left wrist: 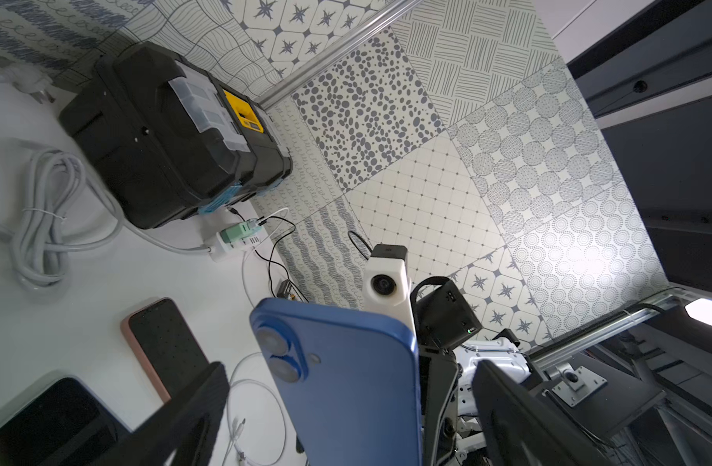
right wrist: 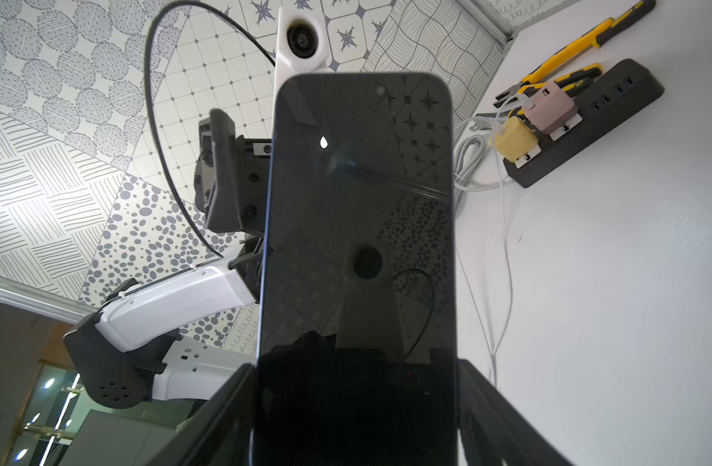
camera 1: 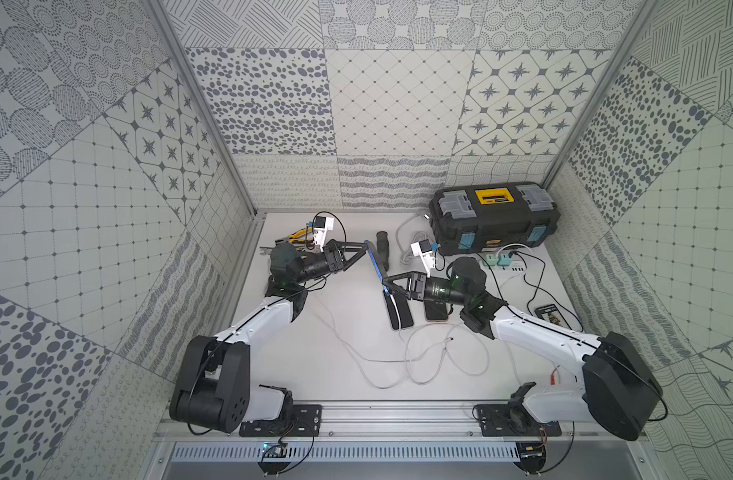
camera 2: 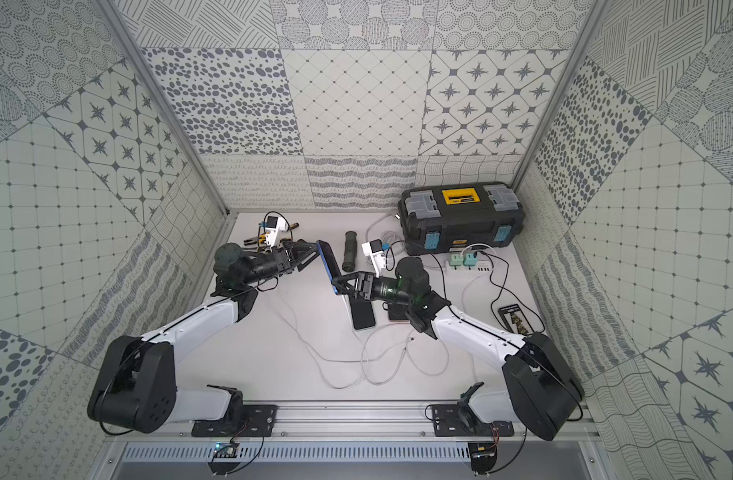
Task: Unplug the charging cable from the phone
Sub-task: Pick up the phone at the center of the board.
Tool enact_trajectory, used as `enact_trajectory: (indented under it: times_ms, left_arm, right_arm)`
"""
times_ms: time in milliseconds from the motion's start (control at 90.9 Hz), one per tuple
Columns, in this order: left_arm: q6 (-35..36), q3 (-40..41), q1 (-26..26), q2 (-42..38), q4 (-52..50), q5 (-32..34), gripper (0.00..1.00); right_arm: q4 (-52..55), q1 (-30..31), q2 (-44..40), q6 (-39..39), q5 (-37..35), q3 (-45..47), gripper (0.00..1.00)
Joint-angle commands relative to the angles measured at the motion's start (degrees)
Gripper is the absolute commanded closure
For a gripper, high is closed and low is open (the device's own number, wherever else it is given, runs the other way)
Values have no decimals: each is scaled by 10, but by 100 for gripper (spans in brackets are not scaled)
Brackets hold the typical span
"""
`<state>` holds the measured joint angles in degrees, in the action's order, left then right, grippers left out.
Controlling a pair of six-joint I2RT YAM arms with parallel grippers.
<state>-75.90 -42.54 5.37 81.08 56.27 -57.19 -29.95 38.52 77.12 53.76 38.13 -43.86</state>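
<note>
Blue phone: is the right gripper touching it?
Touching. The right wrist view shows the right gripper closed on both edges of the blue phone.

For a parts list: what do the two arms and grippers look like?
The left arm and right arm have white shells, black joints and thin black cables. The left gripper and right gripper are black with tapering triangular fingers, each carrying a white camera housing.
</note>
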Motion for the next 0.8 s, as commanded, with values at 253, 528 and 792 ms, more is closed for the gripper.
enact_trajectory:
  times_ms: [253,528,792]
  left_arm:
    - [-87,4,5,12,188,-48,2]
    - [-87,1,9,23,188,-49,2]
    - [-86,-1,16,29,188,-49,2]
  right_arm:
    - [-105,-1,-18,33,31,-14,52]
    - [-129,0,-14,45,39,-11,52]
    - [-143,3,-6,54,48,-12,52]
